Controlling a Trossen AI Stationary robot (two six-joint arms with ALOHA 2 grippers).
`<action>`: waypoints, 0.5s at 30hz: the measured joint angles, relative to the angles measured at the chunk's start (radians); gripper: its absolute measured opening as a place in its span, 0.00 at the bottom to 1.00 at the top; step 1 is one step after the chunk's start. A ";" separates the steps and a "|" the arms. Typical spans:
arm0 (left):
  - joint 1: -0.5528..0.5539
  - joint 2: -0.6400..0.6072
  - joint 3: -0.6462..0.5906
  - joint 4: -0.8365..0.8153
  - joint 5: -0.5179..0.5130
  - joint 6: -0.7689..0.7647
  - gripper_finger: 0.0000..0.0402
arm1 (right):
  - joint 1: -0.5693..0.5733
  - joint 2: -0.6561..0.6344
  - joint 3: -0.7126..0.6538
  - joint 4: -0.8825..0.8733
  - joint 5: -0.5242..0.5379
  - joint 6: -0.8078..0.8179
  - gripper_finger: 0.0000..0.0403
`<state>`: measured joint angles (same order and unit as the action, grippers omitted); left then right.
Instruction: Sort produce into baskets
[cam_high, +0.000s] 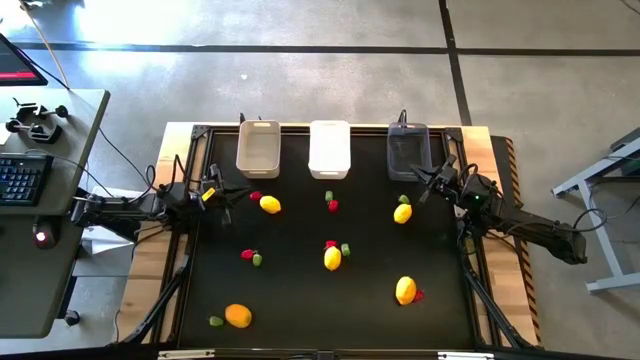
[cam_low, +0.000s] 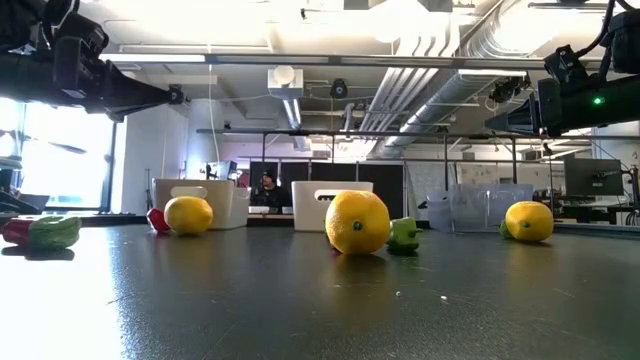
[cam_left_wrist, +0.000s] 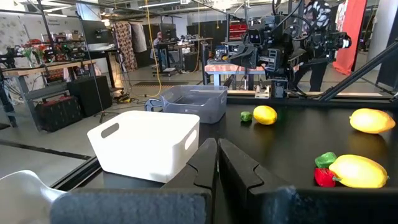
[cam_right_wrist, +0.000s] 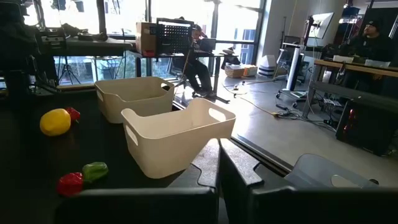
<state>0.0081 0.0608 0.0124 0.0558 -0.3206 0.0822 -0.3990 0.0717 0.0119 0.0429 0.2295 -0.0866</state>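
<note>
Three baskets stand along the table's far edge: beige (cam_high: 258, 148), white (cam_high: 329, 148) and dark grey (cam_high: 408, 150). Yellow lemons lie scattered on the table (cam_high: 270, 205) (cam_high: 402, 212) (cam_high: 332, 258) (cam_high: 405, 290), and an orange one (cam_high: 238, 316) lies near the front left. Small red pieces (cam_high: 256, 196) and green pieces (cam_high: 346, 249) lie beside them. My left gripper (cam_high: 222, 190) hovers shut and empty at the table's left, near the beige basket. My right gripper (cam_high: 435, 180) hovers shut and empty at the right, near the grey basket. Their fingers show shut in the wrist views (cam_left_wrist: 217, 158) (cam_right_wrist: 219, 158).
A desk with a keyboard (cam_high: 20, 178) stands left of the table. A grey frame (cam_high: 605, 175) stands to the right. In the low view a lemon (cam_low: 357, 222) and a green piece (cam_low: 404, 235) lie mid-table, and a person (cam_low: 266, 188) sits far behind.
</note>
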 joint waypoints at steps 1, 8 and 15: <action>0.000 0.000 0.000 0.000 0.000 0.000 0.01 | 0.000 0.000 0.000 0.000 0.000 0.000 0.00; 0.000 0.000 0.000 0.000 0.000 0.000 0.01 | 0.000 0.000 0.000 0.000 0.000 0.000 0.00; 0.000 0.000 0.000 0.084 -0.003 0.216 0.01 | 0.000 0.000 0.000 0.000 0.000 0.000 0.00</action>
<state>0.0079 0.0605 0.0120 0.1402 -0.3234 0.2985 -0.3989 0.0715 0.0117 0.0429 0.2294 -0.0864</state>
